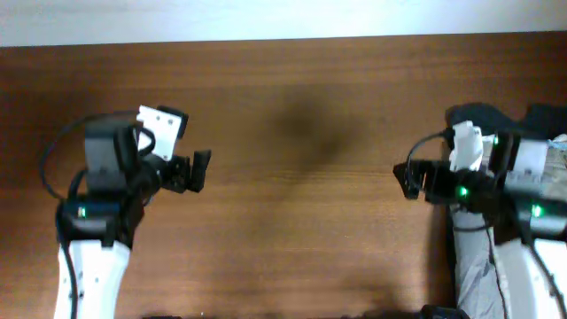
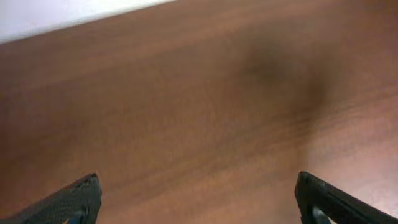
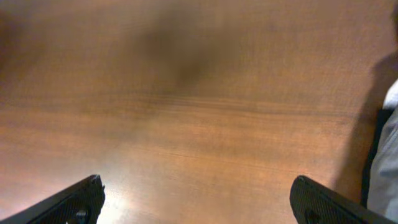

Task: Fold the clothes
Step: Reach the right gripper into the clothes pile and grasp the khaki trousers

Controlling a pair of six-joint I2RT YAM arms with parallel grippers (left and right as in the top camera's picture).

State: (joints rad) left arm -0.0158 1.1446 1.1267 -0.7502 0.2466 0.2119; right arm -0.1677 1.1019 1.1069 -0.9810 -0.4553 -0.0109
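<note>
I judge folding not yet begun. My left end effector [image 1: 199,171] and right end effector [image 1: 409,182] hang apart and empty over the surface [image 1: 301,221]. I see no shorts; next I must fetch them, perhaps from the cloth heap [image 1: 474,266] under my right arm.

A brown wooden table [image 1: 301,239] fills the view; a white wall [image 1: 266,18] borders its far edge; a dim shadow [image 1: 306,124] darkens the middle.

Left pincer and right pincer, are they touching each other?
Apart. The overhead view shows the left pincer and right pincer with a wide stretch of table between them.
</note>
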